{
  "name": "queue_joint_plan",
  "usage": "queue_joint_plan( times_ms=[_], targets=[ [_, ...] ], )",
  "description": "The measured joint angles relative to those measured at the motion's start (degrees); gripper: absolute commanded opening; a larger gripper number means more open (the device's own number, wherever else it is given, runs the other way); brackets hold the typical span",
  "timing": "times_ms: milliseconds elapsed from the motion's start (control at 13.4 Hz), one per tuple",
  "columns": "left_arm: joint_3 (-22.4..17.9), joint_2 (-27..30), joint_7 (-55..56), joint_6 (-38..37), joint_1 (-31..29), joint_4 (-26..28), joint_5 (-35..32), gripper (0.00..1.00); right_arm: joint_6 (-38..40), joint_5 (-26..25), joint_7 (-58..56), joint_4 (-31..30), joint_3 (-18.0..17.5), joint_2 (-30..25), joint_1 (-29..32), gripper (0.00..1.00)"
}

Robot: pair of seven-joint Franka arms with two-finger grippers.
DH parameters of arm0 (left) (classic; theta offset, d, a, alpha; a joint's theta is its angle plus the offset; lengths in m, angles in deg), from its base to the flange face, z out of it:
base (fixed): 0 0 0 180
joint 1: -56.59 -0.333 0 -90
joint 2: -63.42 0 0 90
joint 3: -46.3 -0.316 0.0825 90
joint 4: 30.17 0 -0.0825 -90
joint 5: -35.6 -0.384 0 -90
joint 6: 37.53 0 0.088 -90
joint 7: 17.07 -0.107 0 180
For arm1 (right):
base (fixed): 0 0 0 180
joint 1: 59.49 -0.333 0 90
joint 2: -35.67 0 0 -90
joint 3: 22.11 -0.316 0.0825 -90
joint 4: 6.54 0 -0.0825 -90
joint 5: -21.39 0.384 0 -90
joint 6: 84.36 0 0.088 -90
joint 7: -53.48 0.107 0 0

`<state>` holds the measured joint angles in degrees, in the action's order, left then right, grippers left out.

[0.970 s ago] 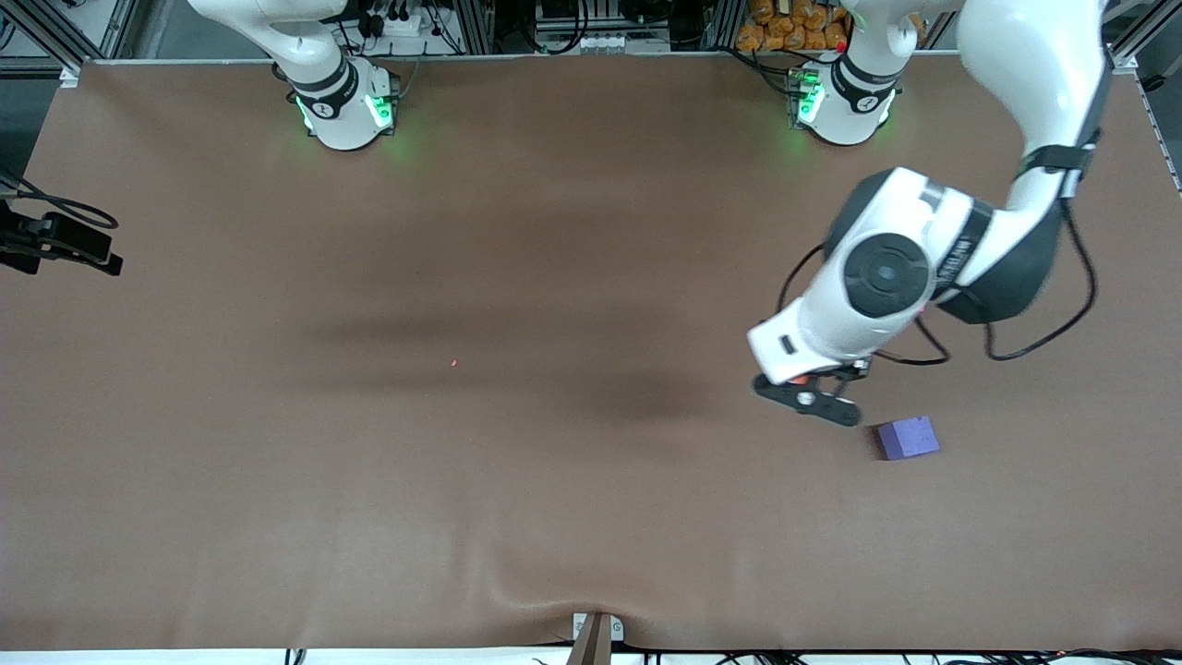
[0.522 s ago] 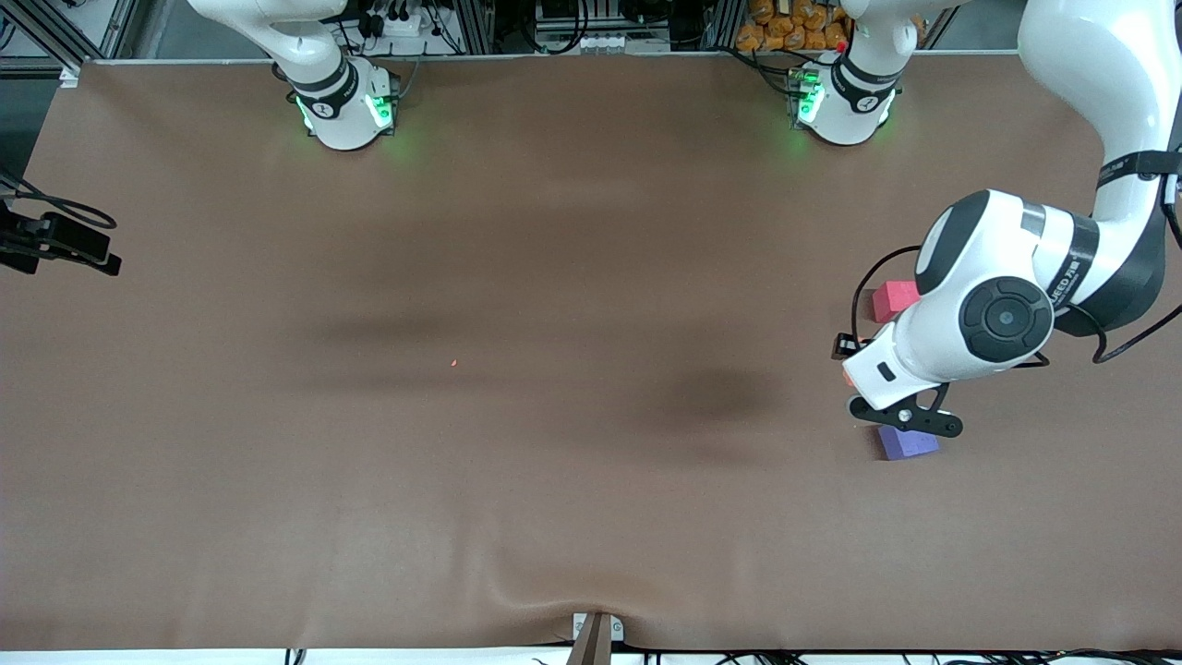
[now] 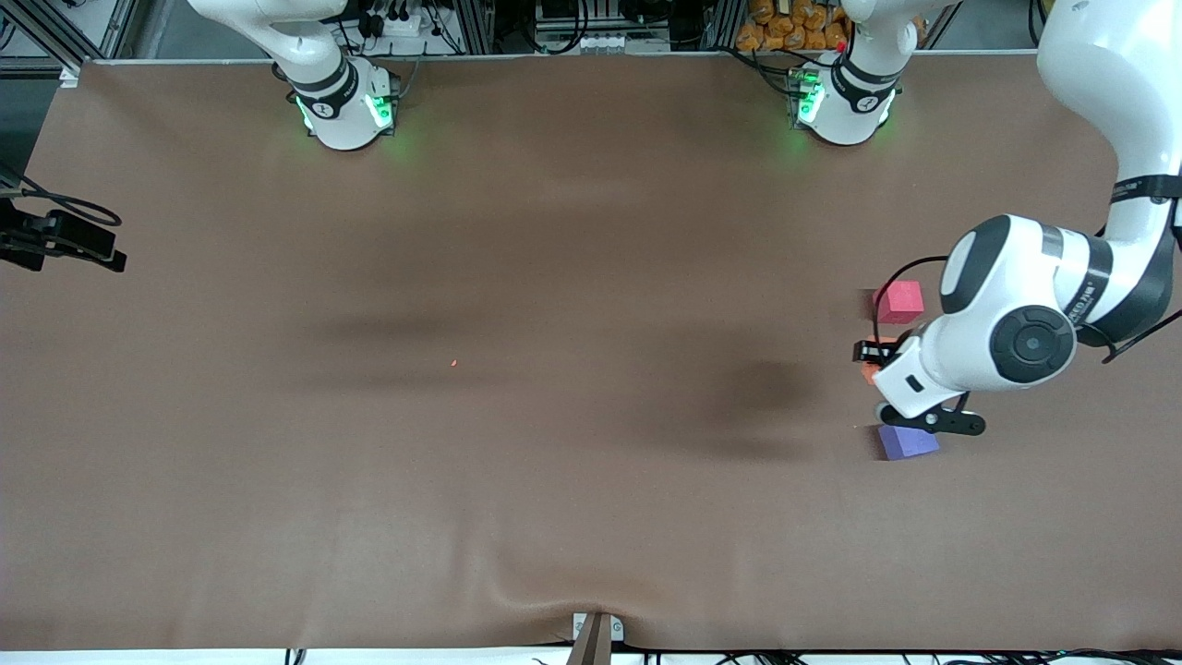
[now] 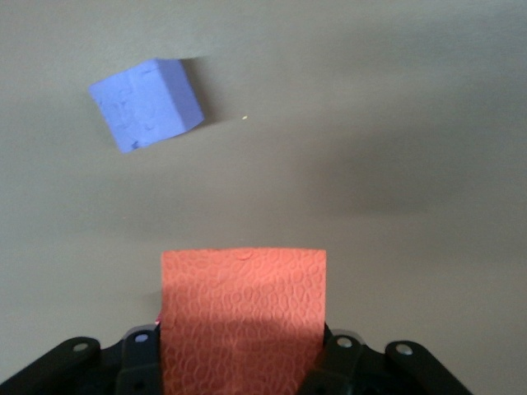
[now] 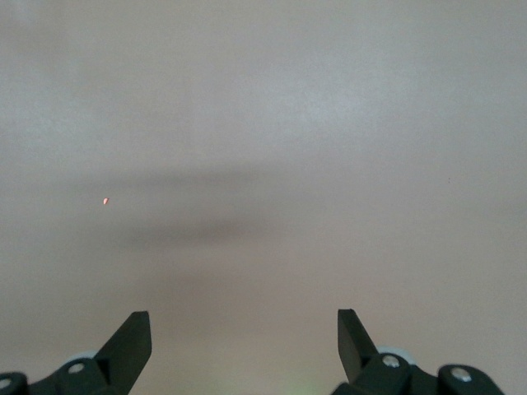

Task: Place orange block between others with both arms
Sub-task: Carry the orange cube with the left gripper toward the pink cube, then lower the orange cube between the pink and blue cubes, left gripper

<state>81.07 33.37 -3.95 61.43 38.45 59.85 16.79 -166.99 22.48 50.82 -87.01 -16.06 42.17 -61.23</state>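
**Orange block held over the gap between the two other blocks**

At the left arm's end of the table, the left gripper [image 4: 243,362] has its jaws clamped on the orange block [image 4: 243,317]. In the left wrist view the block fills the space between the black fingers [image 4: 136,366], its pebbled top face square to the camera. In the front view only a sliver of the orange block [image 3: 869,371] shows at the edge of the arm's white wrist, which hides most of the left gripper [image 3: 885,369].

The held block hangs over the bare strip of table between the red-pink block [image 3: 898,302] and the purple block [image 3: 907,442]. The red-pink block lies farther from the front camera, the purple block nearer to it, and the two are well apart from each other. The purple block [image 4: 146,103] sits flat on the brown table [image 3: 554,462], turned at a slight angle to the orange one in the wrist view, and its upper edge is partly covered by the gripper's black mount in the front view.

The right gripper [image 5: 244,346] has its jaws wide apart with nothing between them, over bare table. A tiny orange speck [image 5: 105,200] lies on the surface below it, also seen mid-table as the speck [image 3: 453,363]. The right arm waits, its base [image 3: 343,106] showing at the top of the front view and its gripper at the far left edge.
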Motion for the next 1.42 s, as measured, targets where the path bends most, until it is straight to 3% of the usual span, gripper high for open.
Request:
queue_joint_plan(
  times_ms=[597, 1045, 1418],
  targets=[
    [-0.4, 0.0, 0.9, 3.7, -5.8, 2.7, 0.0, 0.0, 5.1, 0.0, 0.0, 0.0, -0.6, 0.0, -1.4, 1.0],
    [-0.5, -0.1, 1.4, 17.0, -12.8, 11.3, 0.0, 0.0, 5.3, 0.0, 0.0, -0.2, -0.4, 0.2, -1.5, 1.0],
    [0.3, 0.0, 3.4, 19.2, -13.1, 14.5, 0.0, 0.0, 5.3, 0.0, 0.0, -0.2, -0.4, 0.4, -1.5, 1.0]
  ],
)
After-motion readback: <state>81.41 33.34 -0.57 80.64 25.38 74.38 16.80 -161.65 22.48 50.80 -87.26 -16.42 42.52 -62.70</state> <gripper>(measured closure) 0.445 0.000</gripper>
